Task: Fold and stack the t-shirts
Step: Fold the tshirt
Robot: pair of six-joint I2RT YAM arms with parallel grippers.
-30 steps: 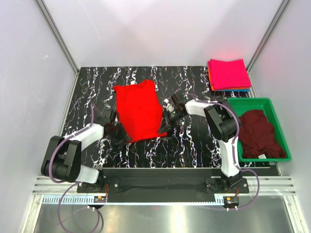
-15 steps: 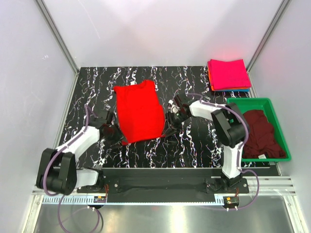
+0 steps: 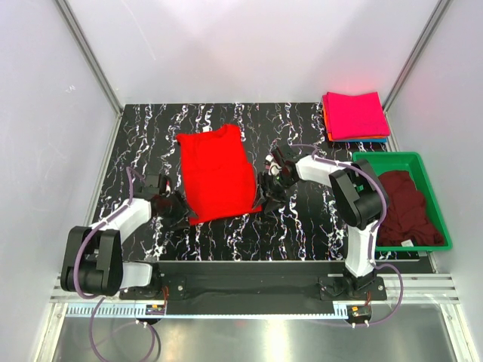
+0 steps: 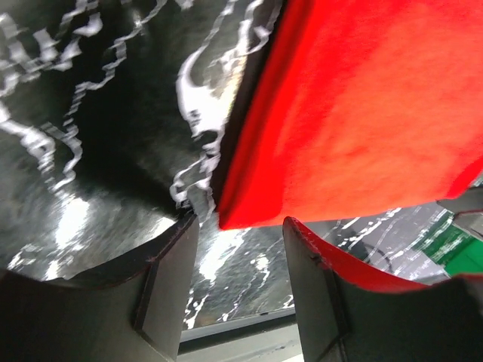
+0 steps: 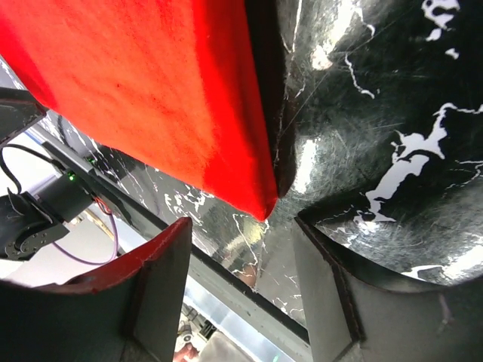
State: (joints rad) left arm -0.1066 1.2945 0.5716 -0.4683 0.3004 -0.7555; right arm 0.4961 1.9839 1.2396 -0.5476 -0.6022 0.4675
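Shirt (image 3: 217,172) (red) flat; left hand (image 3: 179,213), right hand (image 3: 264,197) agape at near corners.

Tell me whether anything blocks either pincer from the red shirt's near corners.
Nothing visible does. The left pincer and right pincer both stand open, each with a near corner of the red shirt just ahead of its fingers, only table surface between.

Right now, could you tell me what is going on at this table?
Both arms are working on the red t-shirt, which lies flat between them. The left gripper and right gripper sit open at its two near corners, gripping nothing. A folded pink t-shirt waits at the far right; the maroon t-shirt lies crumpled in the green bin.
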